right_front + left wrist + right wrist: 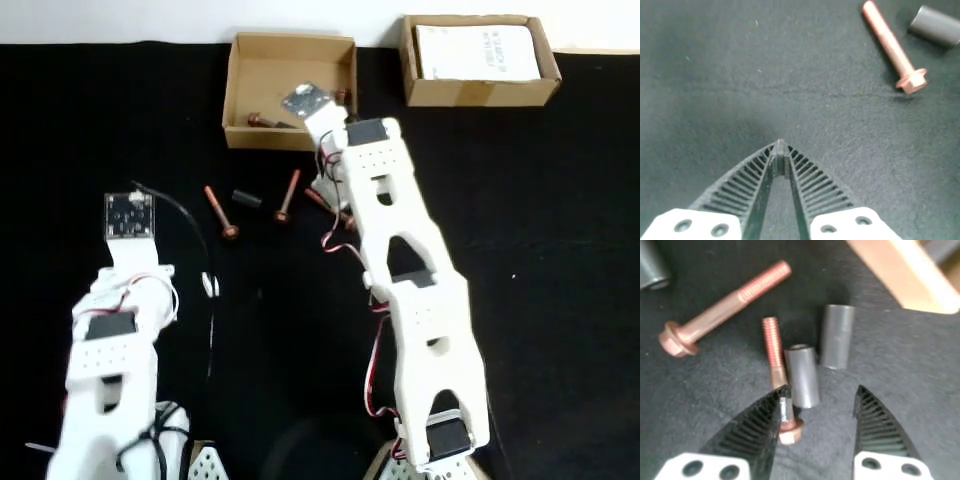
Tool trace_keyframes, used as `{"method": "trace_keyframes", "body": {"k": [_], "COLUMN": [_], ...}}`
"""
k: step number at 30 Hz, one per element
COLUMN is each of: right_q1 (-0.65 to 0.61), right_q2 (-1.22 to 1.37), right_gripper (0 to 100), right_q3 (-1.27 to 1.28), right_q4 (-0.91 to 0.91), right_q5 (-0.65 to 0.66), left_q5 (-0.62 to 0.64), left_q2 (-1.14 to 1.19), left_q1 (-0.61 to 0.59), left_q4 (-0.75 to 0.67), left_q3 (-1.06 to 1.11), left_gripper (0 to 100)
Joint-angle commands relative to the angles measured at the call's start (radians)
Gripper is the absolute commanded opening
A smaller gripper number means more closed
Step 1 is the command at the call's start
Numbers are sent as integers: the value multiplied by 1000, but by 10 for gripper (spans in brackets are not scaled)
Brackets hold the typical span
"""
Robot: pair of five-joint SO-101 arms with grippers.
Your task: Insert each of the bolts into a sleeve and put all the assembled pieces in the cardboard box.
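The right tool is held open, low over the black tabletop, just in front of the box. Nothing is gripped by it. A grey sleeve is seen lying in the gap ahead of its fingers, nearer one finger than the other. A bolt lies alongside this sleeve, touching it, and the bolt's shank is partly covered by that nearer fingertip. A second sleeve lies just beside the first, on the side away from the bolt. A second bolt is found near them, and a third sleeve lies farther off.

The left tool is closed on nothing and is held over bare tabletop. A third bolt lies ahead of it, near the third sleeve but apart from it.

Inside the box, one copper-coloured piece is seen against the front wall, with what seems to be a dark sleeve on it. Another carton holding white paper is placed at the far edge, well apart.
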Motion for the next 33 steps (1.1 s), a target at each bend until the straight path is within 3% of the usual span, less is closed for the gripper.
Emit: {"method": "trace_keyframes", "body": {"k": [1, 15, 22, 27, 33], "right_q1": [-10, 15, 33, 33, 31], "right_q2": [76, 286, 285, 240, 168], "right_gripper": [198, 197, 5, 11, 11], "right_q3": [-151, -308, -311, -355, -458], "right_q4": [44, 84, 127, 170, 341], "right_q5": [12, 58, 58, 55, 54], "left_q5": [20, 18, 18, 18, 18], "left_q2": [140, 186, 186, 186, 188], "left_q1": [-8, -10, -10, -8, -8], "left_q4": [-8, -8, -8, -9, -9], "left_q3": [-111, -140, -140, -140, -140], "left_gripper": [27, 27, 27, 27, 27]}}
